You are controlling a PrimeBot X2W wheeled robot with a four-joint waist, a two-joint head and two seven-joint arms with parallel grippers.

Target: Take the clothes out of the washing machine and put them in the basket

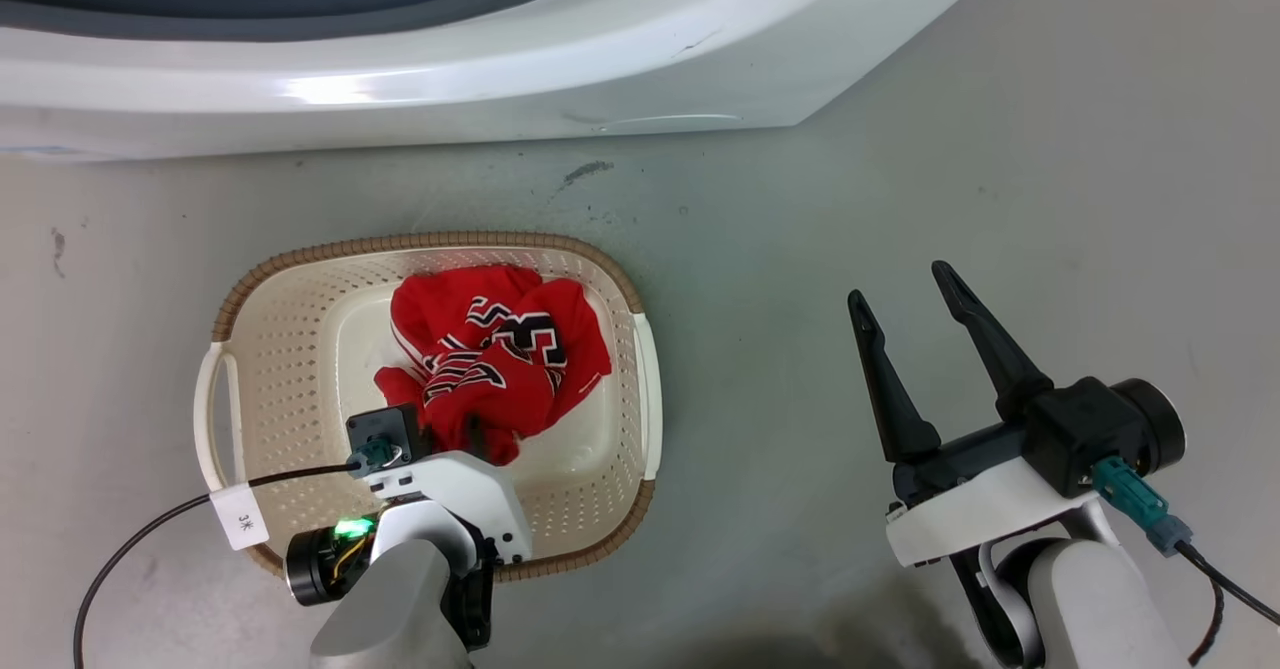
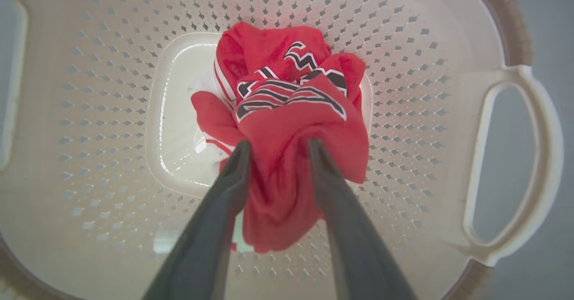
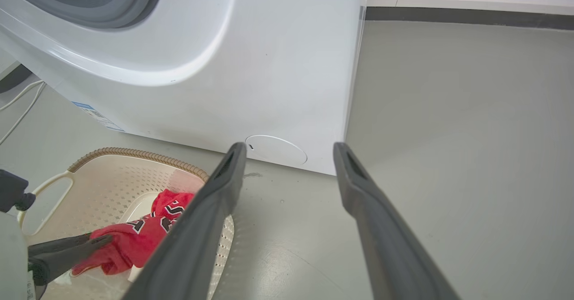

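From my head camera, my left gripper is mostly hidden. The pale wrist housing covers its fingers, and their tips vanish into the red clothes. The washing machine is cut off at the top edge. Just the lower curve of its grey opening shows, and I cannot see into the drum. The red heap may be one bunched jersey or several; I cannot tell.

Along my left wrist, a fold of the clothes is bunched between the two fingers of the left gripper. They look pressed onto the fabric from both sides. The rest of the heap lies just beyond the tips, on the smooth bottom of the basket, lettering facing up.

The basket stands on the grey floor in front of the machine, with a strip of floor between them. A black cable with a white tag runs off my left wrist.

Further right, well apart from the basket, my right gripper hangs over bare floor, fingers spread wide and holding nothing. Its own camera looks at the machine's lower right corner and a round cover there. One of its fingers cuts across the basket's near side.
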